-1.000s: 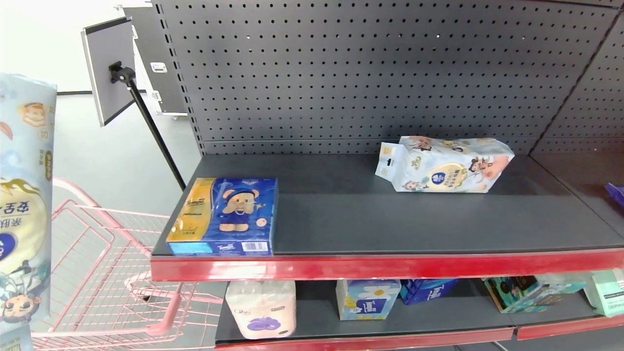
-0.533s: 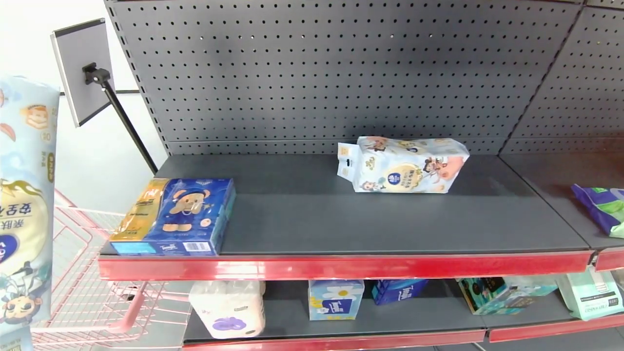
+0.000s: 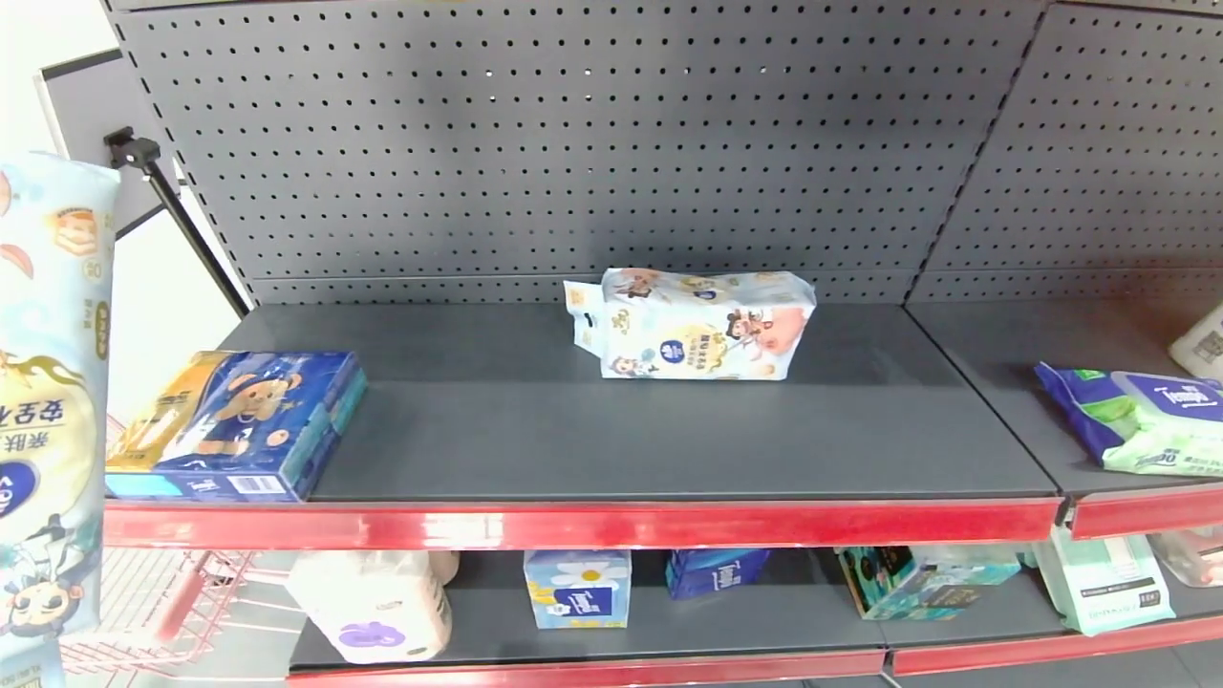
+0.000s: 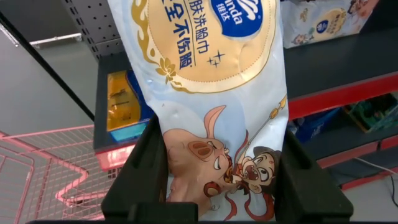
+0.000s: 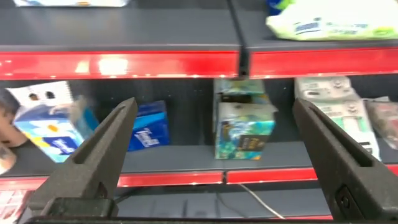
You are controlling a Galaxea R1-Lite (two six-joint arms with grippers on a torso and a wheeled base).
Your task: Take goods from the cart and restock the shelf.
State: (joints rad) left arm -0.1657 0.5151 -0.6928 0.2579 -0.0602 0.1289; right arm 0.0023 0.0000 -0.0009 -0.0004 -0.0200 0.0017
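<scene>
A tall pale-blue tissue pack [image 3: 48, 401] with cartoon prints hangs at the far left in the head view, in front of the shelf's left end. In the left wrist view my left gripper [image 4: 224, 180] is shut on this pack [image 4: 217, 93], with a black finger on each side. A matching pack [image 3: 693, 325] lies on its side at the back of the dark upper shelf [image 3: 621, 440]. A blue box with a bear [image 3: 239, 425] lies at the shelf's left front corner. The pink wire cart [image 3: 143, 612] stands low on the left. My right gripper [image 5: 214, 155] is open and empty, facing the lower shelf.
A green-and-blue wipes pack [image 3: 1137, 420] lies on the adjoining shelf section to the right. Tissue packs and boxes [image 3: 578, 588] line the lower shelf. A sign on a black pole [image 3: 143, 158] stands behind the left end. A pegboard [image 3: 573, 143] backs the shelf.
The head camera has swung right, so the shelf and its goods sit further left in the picture and the right section has come into view. The held pack stays at the left edge.
</scene>
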